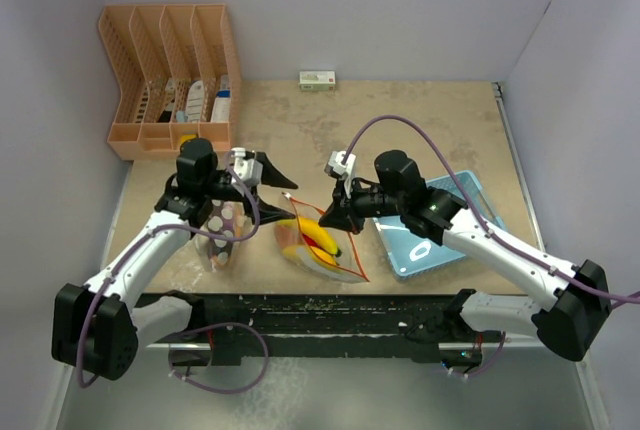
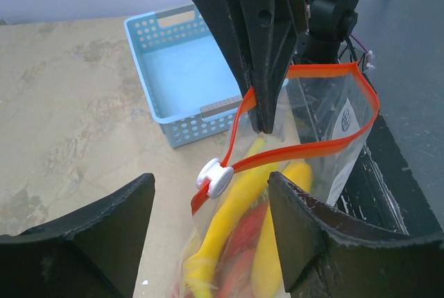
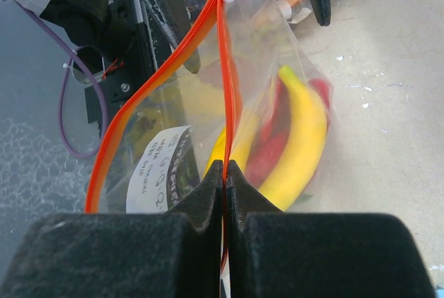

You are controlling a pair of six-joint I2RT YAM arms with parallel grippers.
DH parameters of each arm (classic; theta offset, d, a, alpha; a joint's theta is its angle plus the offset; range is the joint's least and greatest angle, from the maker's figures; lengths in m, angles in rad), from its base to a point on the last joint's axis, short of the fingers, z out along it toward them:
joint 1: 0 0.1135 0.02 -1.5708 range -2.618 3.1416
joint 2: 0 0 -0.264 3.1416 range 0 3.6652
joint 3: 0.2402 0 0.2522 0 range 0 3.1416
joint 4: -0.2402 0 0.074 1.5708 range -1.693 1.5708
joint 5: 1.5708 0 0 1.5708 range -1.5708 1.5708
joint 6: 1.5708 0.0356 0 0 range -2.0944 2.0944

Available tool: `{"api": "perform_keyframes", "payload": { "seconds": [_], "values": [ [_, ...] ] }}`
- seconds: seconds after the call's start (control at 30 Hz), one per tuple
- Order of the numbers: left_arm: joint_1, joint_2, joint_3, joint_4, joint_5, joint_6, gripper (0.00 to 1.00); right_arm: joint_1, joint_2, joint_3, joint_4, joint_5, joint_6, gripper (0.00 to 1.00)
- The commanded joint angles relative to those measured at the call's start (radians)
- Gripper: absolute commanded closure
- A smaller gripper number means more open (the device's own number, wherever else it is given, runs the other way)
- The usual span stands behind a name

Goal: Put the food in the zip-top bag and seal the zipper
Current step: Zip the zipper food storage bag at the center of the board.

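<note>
1. Clear plastic zip-top bag [image 1: 322,250] lies near the table's front edge, holding yellow toy bananas [image 3: 302,138] and red chilies [image 3: 276,135].
2. Right gripper [image 3: 224,166] is clamped tight on its red-orange zipper strip [image 3: 230,97].
3. Left gripper [image 2: 210,181] gapes wide and empty by the white slider [image 2: 215,175].
4. Light blue perforated plastic basket [image 1: 440,235] sits just right of the bag.

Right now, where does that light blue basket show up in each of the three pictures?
Top external: the light blue basket sits right of centre, beside the zip-top bag.
Left wrist: the basket is at upper middle, behind the bag.
Right wrist: just a sliver at the bottom right corner.
Shared landmark: the yellow banana piece inside the bag shows in all three.
</note>
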Motion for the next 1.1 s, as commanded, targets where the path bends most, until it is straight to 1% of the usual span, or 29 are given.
{"api": "perform_keyframes", "payload": {
  "seconds": [0.0,0.13,0.23,0.27,0.3,0.33,0.37,0.4,0.47,0.53,0.6,0.63,0.73,0.77,0.8,0.87,1.07],
  "values": [
    [-0.009,0.018,0.015,0.001,0.032,-0.009,0.34,-0.003,-0.006,0.049,0.013,-0.007,-0.016,1.0],
    [-0.013,0.033,0.025,-0.021,0.027,-0.031,0.55,-0.004,-0.009,0.049,0.014,0.003,-0.017,1.0],
    [-0.013,0.04,0.03,-0.032,0.011,-0.061,0.62,-0.004,-0.018,0.049,0.011,0.039,-0.012,1.0],
    [-0.013,0.042,0.035,-0.042,0.012,-0.063,0.67,-0.004,-0.024,0.049,0.012,0.05,-0.008,1.0],
    [-0.013,0.043,0.037,-0.043,0.011,-0.07,0.76,-0.004,-0.029,0.049,0.012,0.062,-0.005,1.0],
    [-0.013,0.045,0.037,-0.042,-0.003,-0.081,0.91,-0.005,-0.035,0.049,0.01,0.07,-0.002,1.0],
    [-0.013,0.045,0.038,-0.041,-0.019,-0.089,1.0,-0.005,-0.04,0.049,0.008,0.074,-0.001,1.0],
    [-0.012,0.046,0.039,-0.041,-0.028,-0.097,1.0,-0.005,-0.043,0.049,0.006,0.08,0.003,0.93],
    [-0.012,0.05,0.043,-0.042,-0.035,-0.115,1.0,-0.005,-0.048,0.065,-0.006,0.102,0.005,0.72],
    [-0.013,0.058,0.056,-0.056,-0.033,-0.119,1.0,-0.004,-0.055,0.096,-0.023,0.137,0.012,0.6],
    [-0.013,0.057,0.064,-0.072,-0.038,-0.12,1.0,-0.005,-0.067,0.124,-0.041,0.156,0.013,0.57],
    [-0.012,0.052,0.065,-0.077,-0.049,-0.123,1.0,-0.004,-0.077,0.138,-0.041,0.163,0.014,0.53],
    [-0.014,0.04,0.07,-0.089,-0.067,-0.136,1.0,-0.005,-0.097,0.174,-0.023,0.172,0.015,0.33],
    [-0.013,0.035,0.072,-0.093,-0.071,-0.141,1.0,-0.004,-0.097,0.184,-0.014,0.179,0.015,0.28],
    [-0.013,0.033,0.075,-0.1,-0.071,-0.143,1.0,-0.005,-0.091,0.191,0.001,0.172,0.014,0.26],
    [-0.012,0.028,0.081,-0.114,-0.074,-0.142,1.0,-0.005,-0.063,0.213,0.024,0.146,0.014,0.27],
    [-0.013,0.007,0.074,-0.125,-0.08,-0.139,1.0,-0.004,0.036,0.24,0.118,0.023,0.02,0.33]
  ]
}}
